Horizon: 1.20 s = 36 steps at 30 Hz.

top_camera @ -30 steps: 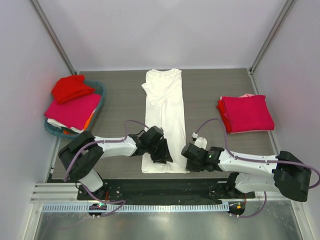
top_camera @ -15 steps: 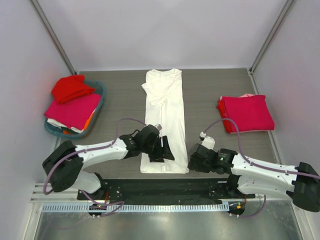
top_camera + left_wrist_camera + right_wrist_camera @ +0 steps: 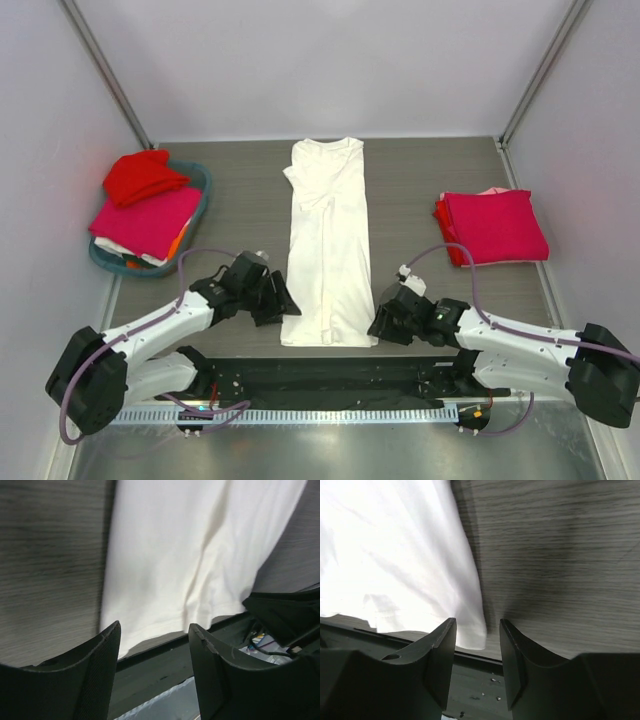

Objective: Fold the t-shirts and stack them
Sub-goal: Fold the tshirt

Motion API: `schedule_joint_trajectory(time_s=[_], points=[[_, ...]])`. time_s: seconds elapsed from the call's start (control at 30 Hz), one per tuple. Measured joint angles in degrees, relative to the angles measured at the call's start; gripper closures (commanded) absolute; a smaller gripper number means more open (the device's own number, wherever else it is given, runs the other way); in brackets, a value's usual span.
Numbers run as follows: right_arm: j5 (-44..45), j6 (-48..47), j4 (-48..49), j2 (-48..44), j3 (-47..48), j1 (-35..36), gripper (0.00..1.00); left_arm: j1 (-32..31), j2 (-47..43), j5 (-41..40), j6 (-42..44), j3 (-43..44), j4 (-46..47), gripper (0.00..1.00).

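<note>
Checking grippers: left gripper (image 3: 155,630) stands about half open, empty, over the left edge of the white t-shirt (image 3: 328,240) near its hem. Right gripper (image 3: 478,625) is likewise parted and empty, at the hem's right corner. A second ago the left one sat over the hem; now it's over the cloth's left edge. Count: one white t-shirt, a long strip mid-bench; one magenta-over-red folded stack (image 3: 495,226) by the right edge; one red tee (image 3: 143,176) and one magenta tee (image 3: 145,222) in the teal basket (image 3: 200,178) at the left edge.
</note>
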Motion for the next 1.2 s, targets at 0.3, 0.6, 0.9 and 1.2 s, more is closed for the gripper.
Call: schedule_joint_trajectory(time_s=[0.3,0.6,0.9,1.2], points=[[-5.3,0.3,7.5,0.0,-3.1,-1.6,0.61,0.6,-2.6,1.2,0.0,-7.2,-1.5,0.43],[-8.5,1.2,9.6,-2.1,-5.8,-1.7,0.81,0.6,-4.0,1.7,0.0,-8.6,-1.7,0.57],[-8.5,0.8,8.2,-1.4,-5.3,-1.7,0.99,0.6,-1.1,5.6,-1.8,-10.8,3.0,1.0],[-6.2,0.1,0.5,-8.6,-0.9,-2.5,0.99,1.6,-6.4,9.1,-3.5,-10.7,4.2,1.0]])
